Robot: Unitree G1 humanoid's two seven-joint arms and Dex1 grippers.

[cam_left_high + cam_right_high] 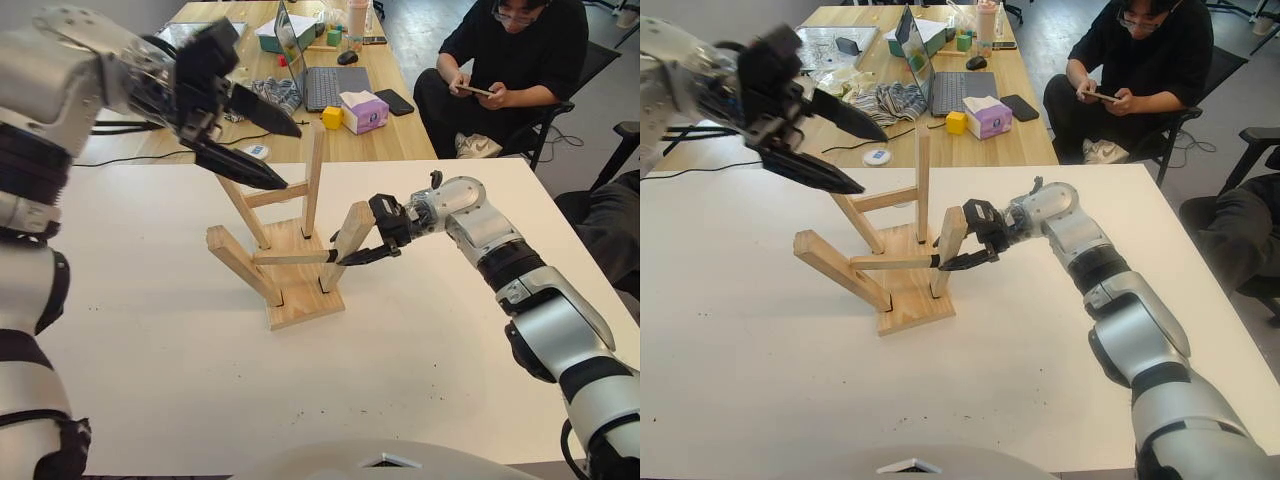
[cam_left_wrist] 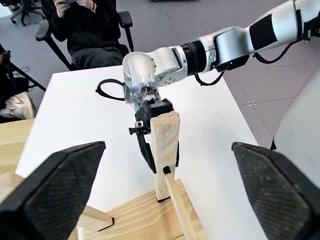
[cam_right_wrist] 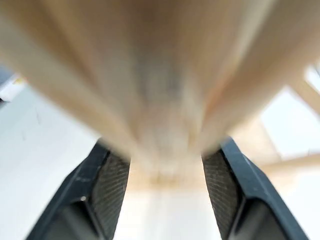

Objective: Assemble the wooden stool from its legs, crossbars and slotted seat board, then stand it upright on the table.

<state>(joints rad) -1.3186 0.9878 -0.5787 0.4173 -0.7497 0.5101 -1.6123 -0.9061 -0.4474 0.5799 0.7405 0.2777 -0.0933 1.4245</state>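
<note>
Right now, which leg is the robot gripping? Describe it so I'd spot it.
On the white table lies a pale wooden seat board, four legs pointing up. The light wooden leg on the right arm's side is the only one pinched by the black right claw.

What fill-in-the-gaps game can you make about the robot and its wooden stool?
The stool rests with its seat board flat on the table, so its legs point ____.
The right gripper is shut on one ____ of the stool.
The left gripper hangs above the stool with its fingers ____.
The table's colour is ____.
Missing words: up; leg; open; white.
</note>
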